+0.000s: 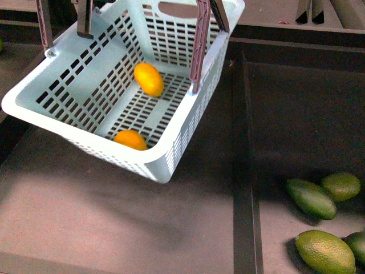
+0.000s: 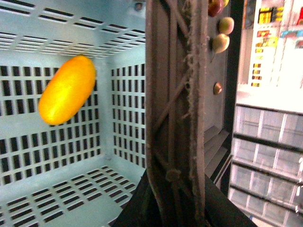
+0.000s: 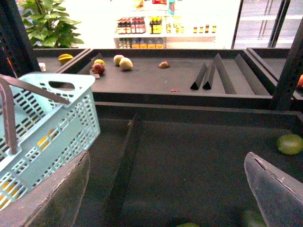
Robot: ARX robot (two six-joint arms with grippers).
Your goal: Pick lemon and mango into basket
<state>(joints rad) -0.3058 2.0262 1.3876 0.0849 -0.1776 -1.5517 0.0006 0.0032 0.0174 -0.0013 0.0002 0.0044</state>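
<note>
The basket (image 1: 171, 154) hangs tilted over the shelf, corner dipping toward six o'clock, brown handle (image 1: 201, 45) swung up at twelve. Inside it, the mango (image 1: 149, 79) sits near the middle of the slotted floor, and the lemon (image 1: 130, 140) lies down at six o'clock against the low wall. The left wrist camera is jammed right against the handle (image 2: 176, 113), mango (image 2: 66, 90) glowing beyond it; that gripper's fingers aren't clearly shown, so I cannot tell how it stands. The right gripper (image 3: 165, 189) hangs released, jaws spread wide above the dark tray, basket (image 3: 61, 127) at its nine o'clock. Green fruits (image 1: 319, 200) cluster at four o'clock.
</note>
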